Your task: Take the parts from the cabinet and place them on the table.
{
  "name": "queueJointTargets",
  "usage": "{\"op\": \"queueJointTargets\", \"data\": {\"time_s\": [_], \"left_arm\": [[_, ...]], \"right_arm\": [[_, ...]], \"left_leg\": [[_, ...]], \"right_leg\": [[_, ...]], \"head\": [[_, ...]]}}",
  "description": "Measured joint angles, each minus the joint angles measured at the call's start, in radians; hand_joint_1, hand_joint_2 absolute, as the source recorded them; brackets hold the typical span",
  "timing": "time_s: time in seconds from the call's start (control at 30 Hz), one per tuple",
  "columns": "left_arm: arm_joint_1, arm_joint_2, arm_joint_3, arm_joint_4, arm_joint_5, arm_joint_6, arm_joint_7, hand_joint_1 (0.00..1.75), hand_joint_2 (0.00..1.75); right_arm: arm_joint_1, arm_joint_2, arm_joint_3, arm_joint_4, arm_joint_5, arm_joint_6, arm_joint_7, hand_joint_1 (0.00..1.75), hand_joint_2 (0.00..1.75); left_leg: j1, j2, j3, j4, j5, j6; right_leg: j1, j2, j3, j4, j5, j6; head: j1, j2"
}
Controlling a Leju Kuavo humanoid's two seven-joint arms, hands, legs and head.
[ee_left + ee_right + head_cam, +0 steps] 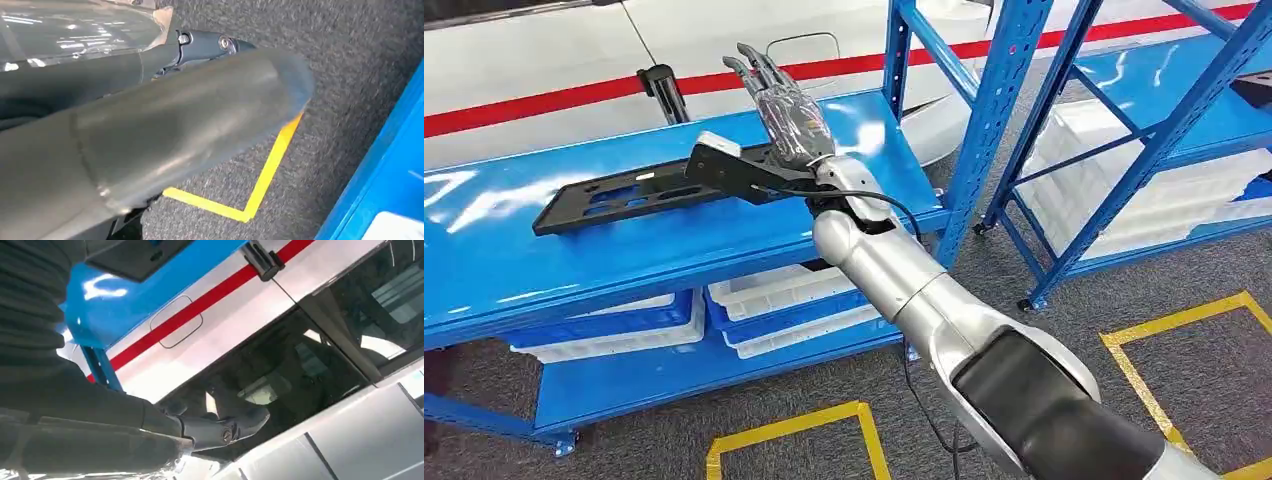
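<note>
A long flat black part (624, 195) with cut-outs lies on the top blue shelf (574, 265) of the cabinet. My right hand (786, 110) is stretched over the shelf at the part's right end, fingers straight and apart, holding nothing. The right wrist view has an edge of the part (135, 260) off to the side of the right hand (100, 440), whose fingertips (225, 427) are bare. My left hand (150, 135) hangs above the carpet with its fingers extended and nothing in it.
White and blue trays (774, 295) sit on the lower shelf. A second blue rack (1144, 150) with white bins stands at the right. A white car with a red stripe (544, 100) is behind the cabinet. Yellow tape (794, 430) marks the grey floor.
</note>
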Motion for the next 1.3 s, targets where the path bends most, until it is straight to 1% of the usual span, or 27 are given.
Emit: {"op": "queueJointTargets", "data": {"time_s": [0.03,0.13,0.17,0.2,0.3,0.33,0.37,0.47,0.5,0.53,0.57,0.63,0.67,0.7,0.73,0.8,0.83,0.87,0.9,0.97,1.0,1.07,1.13,1.17,1.2,1.23,1.3], "left_arm": [[-0.002,0.000,0.000,0.000,-0.002,0.000,0.000,0.00,0.00],[-0.001,-0.001,0.000,0.000,-0.003,-0.003,0.000,0.00,0.00],[-0.001,-0.001,0.000,0.000,-0.003,-0.003,0.000,0.00,0.00],[0.000,-0.001,0.000,0.000,-0.005,-0.003,0.001,0.00,0.00],[-0.001,-0.001,0.000,0.000,-0.010,-0.003,0.004,0.00,0.00],[-0.004,0.003,0.000,0.000,-0.014,-0.003,0.007,0.00,0.00],[-0.005,0.003,-0.001,0.000,-0.015,-0.003,0.007,0.00,0.00],[-0.004,0.001,-0.001,0.000,-0.016,-0.003,0.010,0.00,0.00],[-0.004,-0.003,-0.001,0.000,-0.016,-0.004,0.010,0.00,0.00],[-0.005,-0.003,-0.001,0.000,-0.016,-0.005,0.010,0.00,0.00],[-0.008,-0.003,-0.001,0.000,-0.016,-0.005,0.010,0.00,0.00],[-0.012,-0.004,-0.001,0.000,-0.016,-0.006,0.011,0.00,0.00],[-0.011,-0.005,-0.001,0.000,-0.016,-0.006,0.012,0.00,0.00],[-0.009,-0.006,-0.001,0.000,-0.016,-0.006,0.013,0.00,0.00],[-0.007,-0.008,-0.001,0.000,-0.016,-0.006,0.013,0.00,0.00],[-0.008,-0.011,-0.001,0.000,-0.016,-0.006,0.015,0.00,0.00],[-0.008,-0.011,-0.001,0.000,-0.016,-0.006,0.015,0.00,0.00],[-0.009,-0.010,-0.001,0.000,-0.016,-0.006,0.015,0.00,0.00],[-0.011,-0.011,-0.001,0.000,-0.016,-0.005,0.016,0.00,0.00],[-0.009,-0.011,-0.001,0.000,-0.016,-0.004,0.018,0.00,0.00],[-0.010,-0.010,-0.001,-0.001,-0.016,-0.003,0.019,0.00,0.00],[-0.014,-0.011,-0.001,-0.001,-0.016,-0.002,0.019,0.00,0.00],[-0.014,-0.011,-0.001,0.000,-0.016,-0.001,0.019,0.00,0.00],[-0.013,-0.011,-0.002,0.000,-0.016,-0.001,0.020,0.00,0.00],[-0.013,-0.012,-0.002,0.000,-0.016,0.000,0.022,0.00,0.00],[-0.013,-0.012,-0.002,0.000,-0.018,0.001,0.024,0.00,0.00],[-0.013,-0.011,-0.001,0.000,-0.018,0.002,0.029,0.00,0.00]], "right_arm": [[-0.002,0.001,0.000,0.000,0.001,-0.001,0.000,0.00,1.75],[0.003,0.003,0.003,0.005,0.001,-0.002,0.000,0.00,1.75],[0.004,0.003,0.003,0.007,0.001,-0.002,0.000,0.00,1.75],[0.007,0.003,0.004,0.008,0.001,-0.002,0.001,0.00,1.75],[0.006,0.003,0.006,0.008,0.002,-0.004,0.002,0.00,1.75],[0.006,0.003,0.006,0.008,0.002,-0.005,0.003,0.00,1.75],[0.003,0.002,0.006,0.008,0.002,-0.006,0.004,0.00,1.75],[0.005,0.002,0.007,0.007,0.005,-0.007,0.005,0.00,1.75],[0.004,0.001,0.007,0.007,0.007,-0.007,0.005,0.00,1.75],[0.002,0.000,0.008,0.007,0.009,-0.007,0.005,0.00,1.75],[-0.001,0.000,0.009,0.007,0.010,-0.007,0.005,0.00,1.75],[0.003,-0.003,0.009,0.007,0.010,-0.007,0.005,0.00,1.75],[0.008,-0.006,0.010,0.008,0.010,-0.007,0.005,0.00,1.75],[0.013,-0.007,0.010,0.008,0.011,-0.007,0.005,0.00,1.75],[0.014,-0.008,0.010,0.008,0.012,-0.007,0.005,0.00,1.75],[0.013,-0.008,0.011,0.008,0.015,-0.007,0.005,0.00,1.75],[0.013,-0.009,0.011,0.008,0.015,-0.007,0.005,0.00,1.75],[0.013,-0.010,0.012,0.009,0.015,-0.007,0.005,0.00,1.75],[0.012,-0.007,0.014,0.010,0.016,-0.007,0.006,0.00,1.75],[0.014,-0.009,0.014,0.011,0.017,-0.008,0.010,0.00,1.75],[0.013,-0.006,0.014,0.011,0.019,-0.009,0.010,0.00,1.75],[0.010,-0.003,0.014,0.011,0.019,-0.010,0.010,0.00,1.75],[0.014,-0.002,0.016,0.013,0.019,-0.010,0.011,0.00,1.75],[0.017,-0.002,0.016,0.014,0.019,-0.010,0.011,0.00,1.75],[0.019,-0.002,0.017,0.016,0.019,-0.010,0.011,0.00,1.75],[0.020,-0.002,0.018,0.016,0.019,-0.010,0.011,0.00,1.75],[0.019,-0.001,0.019,0.016,0.020,-0.010,0.011,0.00,1.75]], "left_leg": [[0.001,0.000,-0.025,0.048,-0.011,-0.004],[0.003,0.000,-0.165,0.270,-0.099,-0.014],[0.003,0.000,-0.187,0.288,-0.097,-0.013],[0.002,0.000,-0.190,0.260,-0.068,-0.008],[-0.005,-0.001,-0.098,0.028,0.086,0.022],[-0.010,0.003,-0.083,-0.004,0.077,0.035],[-0.020,0.000,-0.079,-0.016,0.050,0.040],[-0.027,0.002,-0.053,-0.032,0.063,0.057],[-0.016,0.001,-0.031,-0.047,0.072,0.057],[-0.017,0.002,-0.021,-0.051,0.070,0.058],[-0.016,0.003,-0.018,-0.051,0.068,0.063],[-0.016,0.002,-0.014,-0.051,0.059,0.064],[-0.016,0.000,-0.010,-0.050,0.054,0.062],[-0.015,-0.002,-0.004,-0.050,0.048,0.060],[-0.014,-0.003,0.003,-0.049,0.042,0.056],[-0.011,-0.005,0.021,-0.045,0.025,0.047],[-0.012,-0.005,0.025,-0.043,0.015,0.039],[-0.014,-0.007,0.029,-0.036,0.008,0.033],[-0.014,-0.004,0.023,-0.039,0.001,0.024],[-0.013,-0.004,0.033,-0.029,0.002,0.015],[-0.010,-0.002,0.030,-0.020,-0.005,0.011],[-0.006,-0.002,-0.024,0.082,-0.025,0.000],[-0.004,-0.002,-0.124,0.235,-0.089,-0.012],[-0.003,-0.002,-0.163,0.279,-0.110,-0.014],[-0.003,-0.002,-0.180,0.280,-0.103,-0.012],[-0.004,-0.002,-0.177,0.248,-0.073,-0.009],[-0.006,-0.002,-0.110,0.072,0.049,0.009]], "right_leg": [[0.000,0.000,0.005,0.000,-0.004,-0.007],[0.008,0.001,0.017,0.000,-0.019,-0.024],[0.010,0.003,0.022,0.000,-0.024,-0.024],[0.014,0.007,0.031,0.000,-0.031,-0.024],[0.023,0.011,0.061,-0.001,-0.050,-0.023],[0.022,0.012,0.069,-0.006,-0.056,-0.019],[0.020,0.014,0.067,-0.009,-0.058,-0.014],[0.028,0.011,0.085,-0.002,-0.056,0.004],[0.030,0.011,0.070,0.009,-0.072,0.010],[0.023,0.009,0.058,0.045,-0.081,0.011],[0.023,0.009,0.022,0.108,-0.096,0.012],[0.019,0.009,-0.080,0.261,-0.141,0.012],[0.018,0.009,-0.118,0.303,-0.151,0.017],[0.017,0.008,-0.130,0.295,-0.139,0.025],[0.013,0.008,-0.121,0.246,-0.106,0.039],[0.005,0.003,-0.057,0.070,-0.006,0.065],[0.001,-0.005,-0.035,-0.002,0.033,0.062],[0.008,-0.007,-0.038,-0.005,-0.006,0.031],[0.011,-0.005,-0.023,-0.002,0.002,0.018],[0.007,-0.002,-0.019,-0.004,0.015,0.002],[-0.003,0.000,-0.007,-0.006,0.015,0.000],[-0.002,-0.001,0.005,-0.006,0.005,-0.013],[0.001,0.000,0.013,-0.006,-0.005,-0.021],[0.003,0.001,0.017,-0.006,-0.009,-0.023],[0.005,0.003,0.023,-0.006,-0.016,-0.022],[0.006,0.006,0.030,-0.006,-0.020,-0.022],[0.012,0.008,0.051,-0.007,-0.034,-0.019]], "head": [[-0.003,0.000],[-0.002,0.000],[-0.002,0.000],[-0.003,0.000],[-0.002,0.000],[0.000,0.000],[-0.002,0.000],[-0.003,0.000],[-0.003,0.000],[-0.003,0.000],[-0.004,0.000],[-0.004,0.000],[-0.003,0.000],[-0.003,0.000],[-0.003,0.000],[-0.003,0.000],[-0.003,0.000],[-0.003,0.000],[-0.004,0.000],[-0.003,0.000],[-0.004,0.000],[-0.008,0.000],[-0.007,0.000],[-0.007,0.000],[-0.006,0.000],[-0.007,0.000],[-0.006,0.000]]}}
